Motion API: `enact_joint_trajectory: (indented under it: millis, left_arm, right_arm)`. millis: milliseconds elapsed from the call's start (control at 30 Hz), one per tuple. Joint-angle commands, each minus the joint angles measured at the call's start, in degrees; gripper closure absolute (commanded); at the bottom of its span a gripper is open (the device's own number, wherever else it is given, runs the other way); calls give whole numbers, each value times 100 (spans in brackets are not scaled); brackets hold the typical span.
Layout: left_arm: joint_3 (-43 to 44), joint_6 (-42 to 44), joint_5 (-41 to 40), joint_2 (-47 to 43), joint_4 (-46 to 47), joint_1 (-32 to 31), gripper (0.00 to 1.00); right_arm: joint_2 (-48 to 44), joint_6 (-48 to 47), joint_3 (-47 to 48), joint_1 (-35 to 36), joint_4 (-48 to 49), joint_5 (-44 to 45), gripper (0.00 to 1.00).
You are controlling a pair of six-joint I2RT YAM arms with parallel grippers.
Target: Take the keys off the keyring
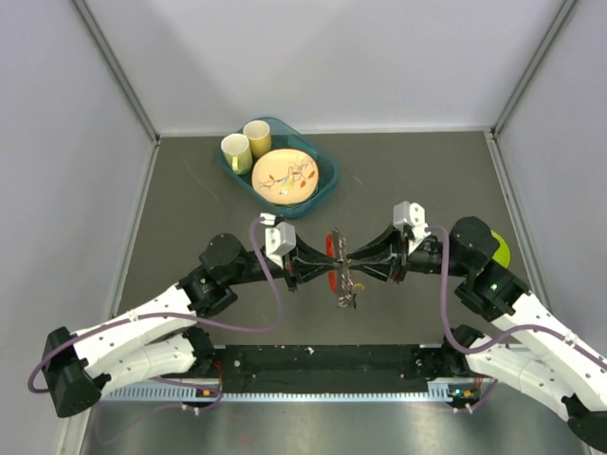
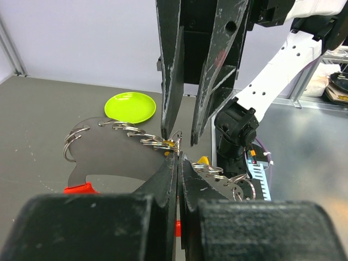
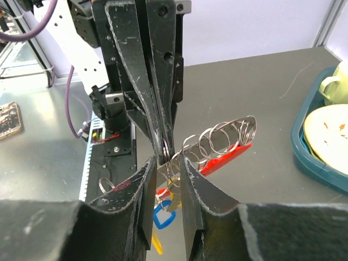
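Note:
The keyring (image 1: 332, 248), a grey crescent plate with several thin rings (image 3: 217, 136) and a red clip (image 3: 228, 159), hangs in the air between both grippers. My left gripper (image 2: 178, 157) is shut on one of its rings; in the right wrist view it (image 3: 166, 149) comes down from above. My right gripper (image 3: 167, 163) faces it with its jaws a little apart, rings and keys in the gap. The keys (image 1: 345, 299) dangle below; a blue head (image 3: 163, 215) and a yellow head (image 3: 156, 243) show. The red clip also shows in the left wrist view (image 2: 79, 188).
A teal tray (image 1: 327, 180) at the back holds two cups (image 1: 236, 152) (image 1: 257, 136) and a patterned plate (image 1: 285, 177). A lime-green plate (image 1: 500, 248) lies at the right, partly behind my right arm; it also shows in the left wrist view (image 2: 130, 107).

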Motion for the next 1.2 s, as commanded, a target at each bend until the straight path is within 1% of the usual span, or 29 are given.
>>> enact_joint_trajectory:
  millis: [0, 167, 300, 367, 400, 433, 500, 633, 733, 800, 867, 933, 967, 1000, 1067, 1167]
  left_arm:
    - [322, -30, 79, -5, 393, 28, 100]
    - [314, -21, 61, 4, 384, 28, 100]
    - [305, -21, 44, -5, 393, 28, 100]
    - [296, -4, 35, -13, 384, 28, 100]
    - [296, 5, 18, -14, 376, 36, 100]
    - [296, 14, 9, -22, 367, 28, 100]
    - [296, 14, 0, -22, 349, 36, 100]
    - [331, 58, -9, 30, 244, 28, 100]
    - [463, 172, -53, 109, -80, 36, 100]
    - [603, 365, -35, 153, -484, 36, 100]
    - [743, 575, -158, 162, -922, 36, 96]
    - [770, 699, -228, 127, -1109, 36, 95]
    - [788, 813, -290, 110, -1197, 36, 96]
    - [788, 849, -308, 92, -1302, 36, 100]
    - [779, 988, -290, 83, -1364, 28, 100]
    - [727, 981, -281, 83, -1347, 36, 100]
  right_arm:
    - [88, -278, 14, 113, 127, -80, 78]
    - [158, -322, -48, 280, 162, 105, 82]
    - [211, -322, -48, 351, 57, 149, 83]
    - [220, -507, -57, 368, -14, 193, 83]
    - [237, -533, -57, 368, -57, 210, 85]
    - [229, -551, -57, 377, -136, 228, 91]
    - [229, -621, -39, 394, -242, 307, 100]
    - [220, -779, 119, 438, -558, 588, 100]
    - [220, -981, 207, 447, -646, 728, 100]
    - [237, -1086, 286, 456, -752, 895, 100]
    - [273, -1166, 426, 447, -866, 992, 100]
    - [282, -1201, 488, 456, -866, 1045, 100]
    - [282, -1245, 488, 447, -866, 1037, 100]
    - [308, -1245, 506, 447, -858, 1002, 100]
    - [395, -1245, 541, 447, -875, 975, 100]
    - [457, -1062, 620, 447, -866, 931, 100]
